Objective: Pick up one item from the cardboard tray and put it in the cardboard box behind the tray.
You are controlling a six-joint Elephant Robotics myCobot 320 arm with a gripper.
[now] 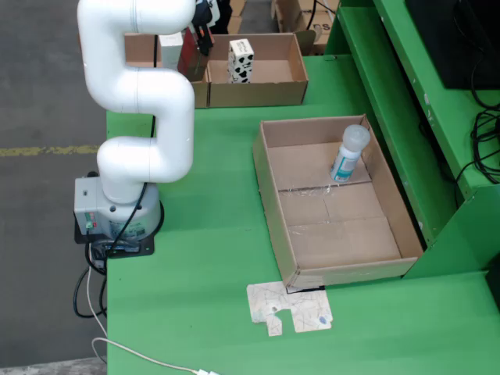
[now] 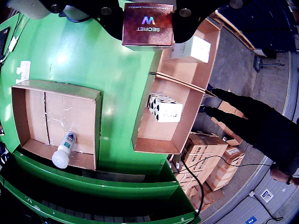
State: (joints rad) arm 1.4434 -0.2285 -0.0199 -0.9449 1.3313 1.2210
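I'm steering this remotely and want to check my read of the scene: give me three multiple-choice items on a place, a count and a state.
1. Where does the white bottle lie?
A. in the cardboard tray
B. on the green table
C. in the far box

2. How many items remain in the tray?
A. none
B. one
C. three

3. What is the state of the brown carton?
A. lying in the tray
B. standing on the table
C. held at the gripper

Answers:
1 A, the bottle rests against the tray's wall in both views.
2 B, only the bottle shows inside it.
3 C, the riding view shows the carton between the jaws, above the table's edge and the cardboard box.
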